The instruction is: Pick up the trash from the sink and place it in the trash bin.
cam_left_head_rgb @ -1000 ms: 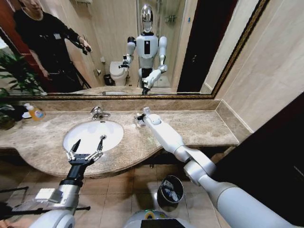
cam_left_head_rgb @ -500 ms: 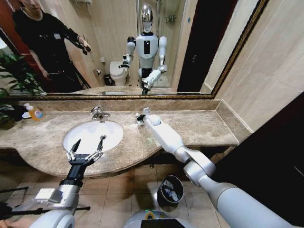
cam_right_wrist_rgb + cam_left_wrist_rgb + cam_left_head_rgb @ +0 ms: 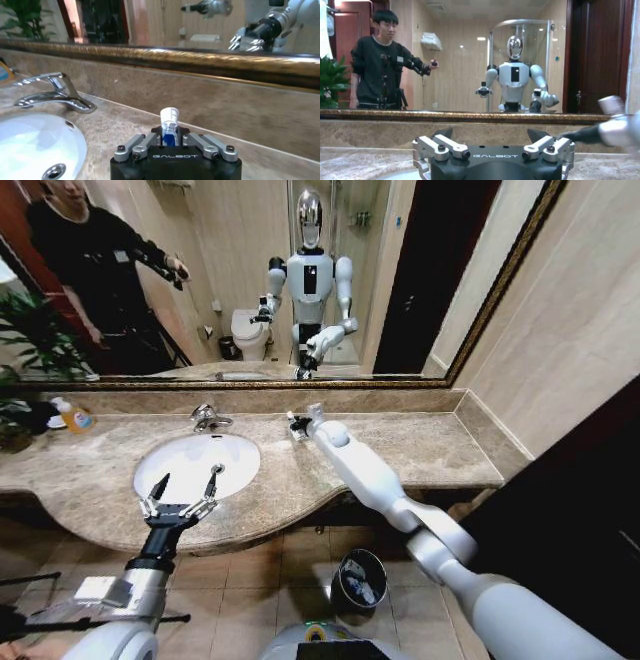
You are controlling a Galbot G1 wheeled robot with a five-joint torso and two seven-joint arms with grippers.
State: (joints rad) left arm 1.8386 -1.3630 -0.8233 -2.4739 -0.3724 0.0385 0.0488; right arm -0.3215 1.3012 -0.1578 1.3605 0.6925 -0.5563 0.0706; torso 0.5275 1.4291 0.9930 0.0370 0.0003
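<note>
You've got the small white tube with blue marks [image 3: 169,122] pinched in the right gripper [image 3: 169,139] jaws just right of the white oval sink [image 3: 196,462], w/ left gripper [image 3: 186,484] jaws spread idle over its front rim, so keep the pinch firm & swing slowly to the round black trash bin [image 3: 359,580] on the floor below the beige marble counter [image 3: 420,445].

Right arm [image 3: 370,470]: glossy white rounded shells, grey joint rings. Left arm [image 3: 150,565]: white and silver-grey shells, black wrist. Left gripper [image 3: 185,485]: black palm block, white "GALBOT" lettering, silver finger links, dark screws, black pointed fingertips [image 3: 160,483]. Right gripper [image 3: 169,144]: same black body, silver links, "GALBOT" mark.
</note>
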